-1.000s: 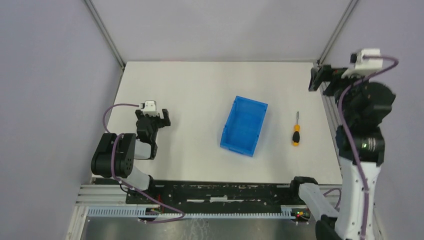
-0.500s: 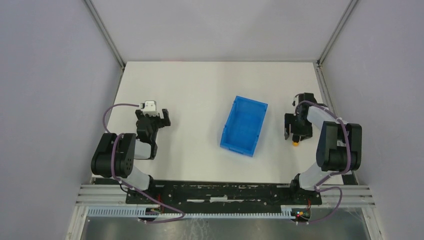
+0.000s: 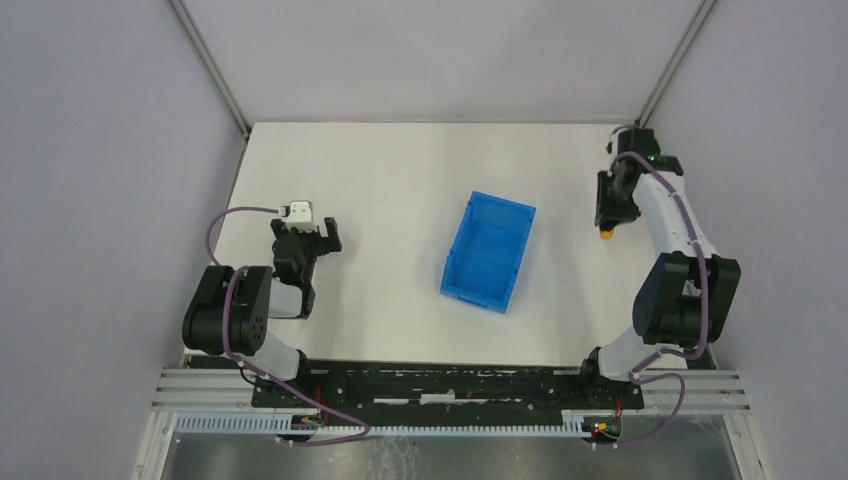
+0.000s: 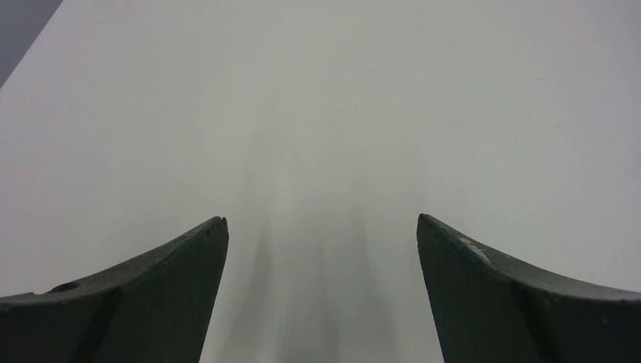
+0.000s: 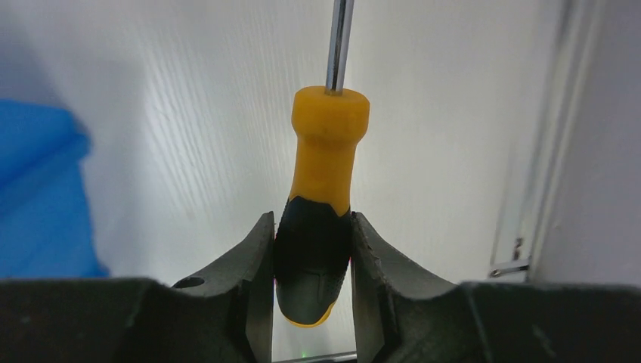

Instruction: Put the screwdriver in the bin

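My right gripper (image 5: 311, 219) is shut on the screwdriver (image 5: 323, 197), clamping the black part of its orange-and-black handle, with the thin metal shaft pointing away from the wrist. From above, that gripper (image 3: 608, 222) hangs at the table's far right, and only the orange handle tip (image 3: 606, 235) shows below it. The blue bin (image 3: 489, 251) stands in the middle of the table, well to the left of the held tool; a blurred blue corner of the bin (image 5: 41, 197) shows at the left in the right wrist view. My left gripper (image 4: 321, 227) stands open over bare table on the left (image 3: 305, 237).
The white table (image 3: 400, 180) is fenced by grey walls and metal corner posts (image 3: 670, 65). A metal rail (image 5: 529, 189) runs along the table's right edge, close beside my right gripper. The arm bases sit on the black rail (image 3: 430, 385) at the near edge.
My right arm swung down from high at the right to the screwdriver, closed on its handle and carried it toward the far right. The left arm has not moved.
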You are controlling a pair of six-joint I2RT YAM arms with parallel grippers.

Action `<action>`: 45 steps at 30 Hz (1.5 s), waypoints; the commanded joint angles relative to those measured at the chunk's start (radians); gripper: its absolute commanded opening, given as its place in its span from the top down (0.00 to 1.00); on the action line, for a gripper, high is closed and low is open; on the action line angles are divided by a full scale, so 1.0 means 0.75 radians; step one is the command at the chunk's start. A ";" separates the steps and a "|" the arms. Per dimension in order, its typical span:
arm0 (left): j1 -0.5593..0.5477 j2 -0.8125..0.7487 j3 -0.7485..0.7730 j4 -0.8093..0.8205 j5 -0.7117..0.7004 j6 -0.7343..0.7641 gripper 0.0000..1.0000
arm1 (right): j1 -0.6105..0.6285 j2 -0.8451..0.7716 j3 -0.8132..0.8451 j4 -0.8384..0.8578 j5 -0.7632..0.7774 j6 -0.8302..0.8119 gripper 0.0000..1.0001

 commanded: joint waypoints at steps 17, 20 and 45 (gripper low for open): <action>0.006 -0.022 -0.001 0.035 0.009 -0.028 0.00 | 0.754 -0.159 0.612 -0.095 -0.001 0.344 1.00; 0.006 -0.024 -0.001 0.035 0.010 -0.028 0.00 | 0.865 -0.184 0.417 0.032 0.047 0.404 1.00; 0.006 -0.023 -0.001 0.035 0.010 -0.028 0.00 | 1.076 -0.178 0.001 0.395 0.227 0.514 0.46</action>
